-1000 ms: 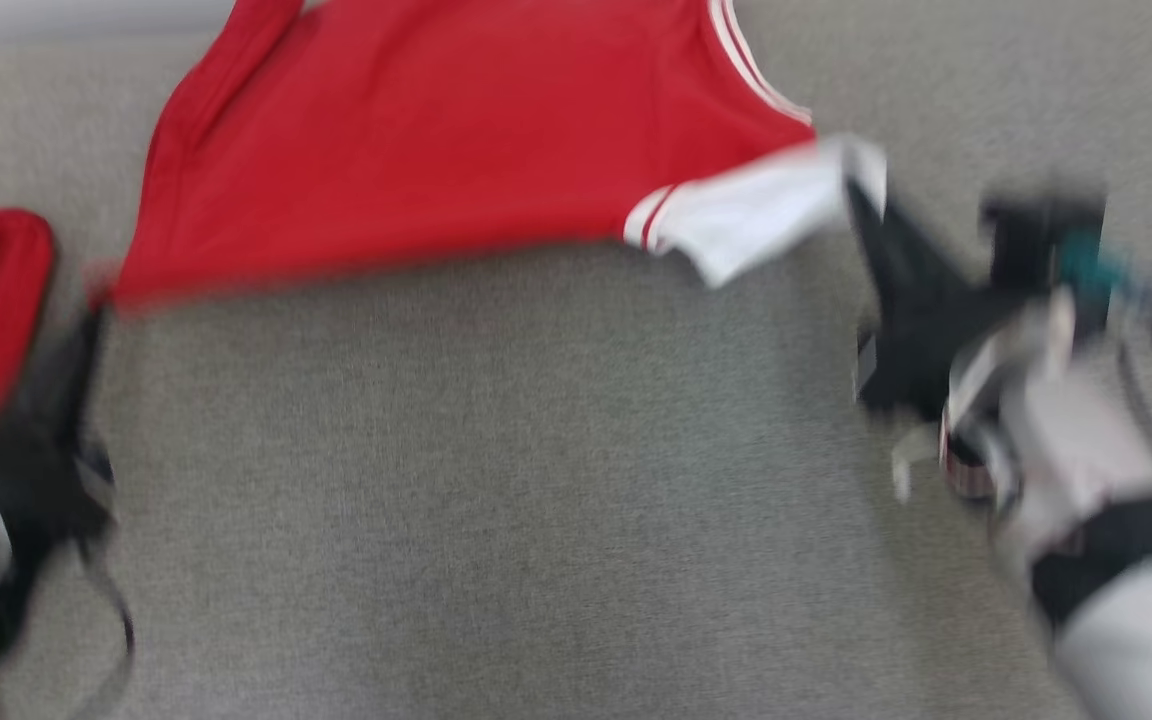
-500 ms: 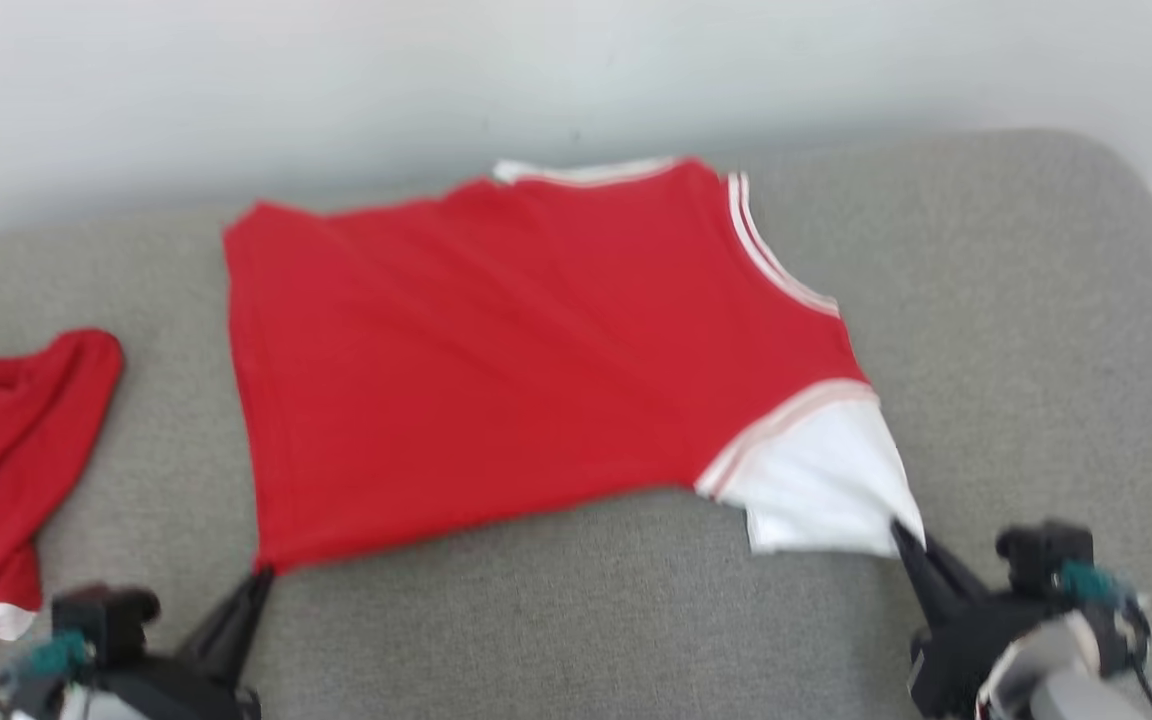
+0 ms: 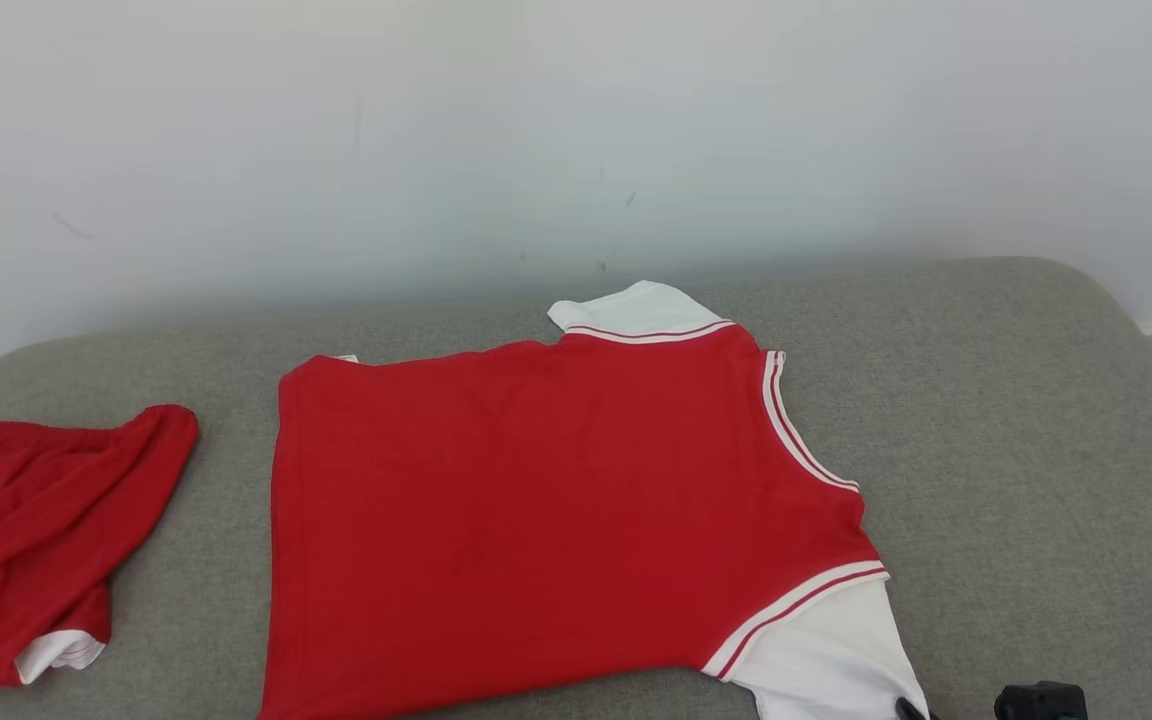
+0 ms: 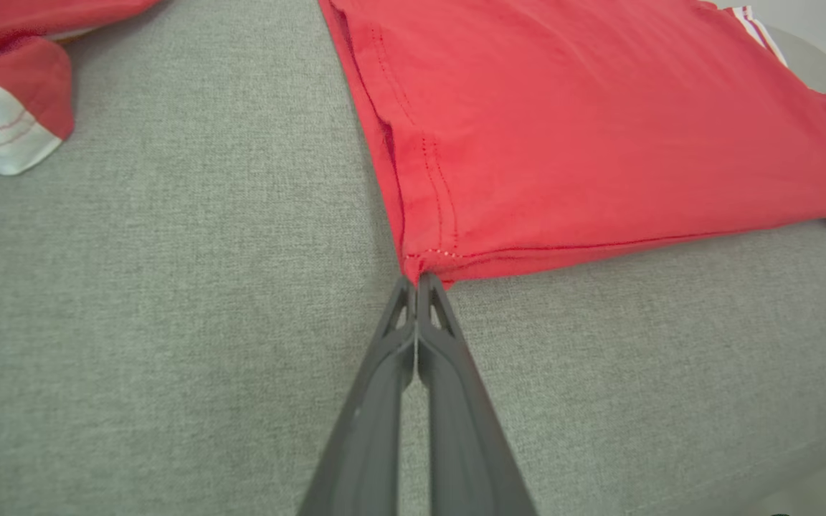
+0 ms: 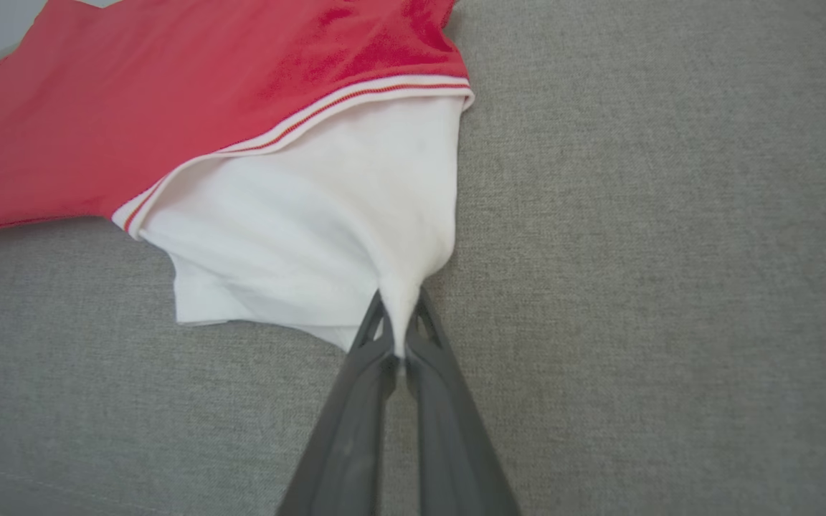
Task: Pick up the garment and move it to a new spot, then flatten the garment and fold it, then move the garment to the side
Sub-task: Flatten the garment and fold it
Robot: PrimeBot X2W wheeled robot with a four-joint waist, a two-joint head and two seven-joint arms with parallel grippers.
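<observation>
The garment (image 3: 556, 520) is a red shirt with white sleeves, spread flat on the grey cushion (image 3: 1016, 450). In the left wrist view my left gripper (image 4: 418, 281) is shut on the near hem corner of the garment (image 4: 563, 129). The right wrist view has my right gripper (image 5: 399, 322) shut on the edge of the garment's white sleeve (image 5: 312, 222), with fabric bunched between the fingers. In the head view just the tip of my right gripper (image 3: 911, 710) peeks in at the bottom edge, by the sleeve (image 3: 826, 660).
A second red piece of clothing (image 3: 36, 530) lies crumpled at the cushion's left end, also seen as that red piece (image 4: 4, 86) in the left wrist view. A pale wall (image 3: 576, 150) rises behind the cushion. Bare grey fabric lies to the right of the shirt.
The head camera has tilted upward, bringing the wall into sight and dropping both grippers to or below the bottom edge. Both grippers keep their hold on the garment's near corners.
</observation>
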